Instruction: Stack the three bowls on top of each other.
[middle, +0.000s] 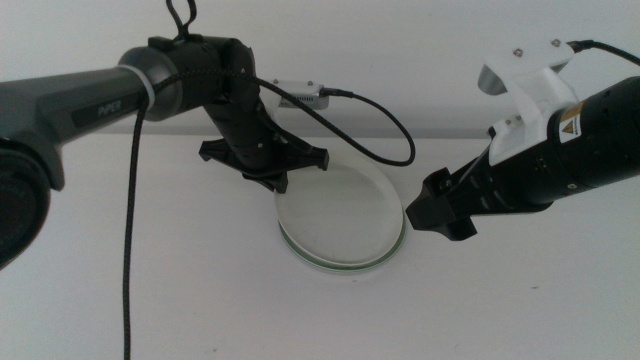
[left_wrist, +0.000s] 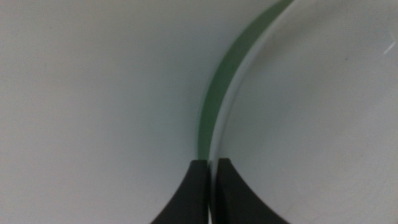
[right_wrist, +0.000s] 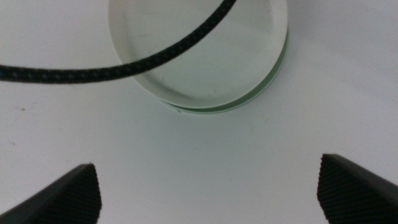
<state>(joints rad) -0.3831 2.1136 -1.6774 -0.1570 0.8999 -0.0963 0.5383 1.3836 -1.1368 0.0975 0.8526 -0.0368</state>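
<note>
Left gripper (left_wrist: 211, 171) angled down at the stack's rear left edge, jaws pinching the cream white bowl's (middle: 340, 205) rim, mint green bowl (left_wrist: 217, 93) beneath it on the table (middle: 200, 300), right gripper (right_wrist: 208, 186) just beside the stack, jaws spread wide, left wrist view alone shows the pinch.

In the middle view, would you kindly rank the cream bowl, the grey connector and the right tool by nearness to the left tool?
1. cream bowl, rim in the left tool
2. grey connector, behind it
3. right tool, across the bowl
</note>
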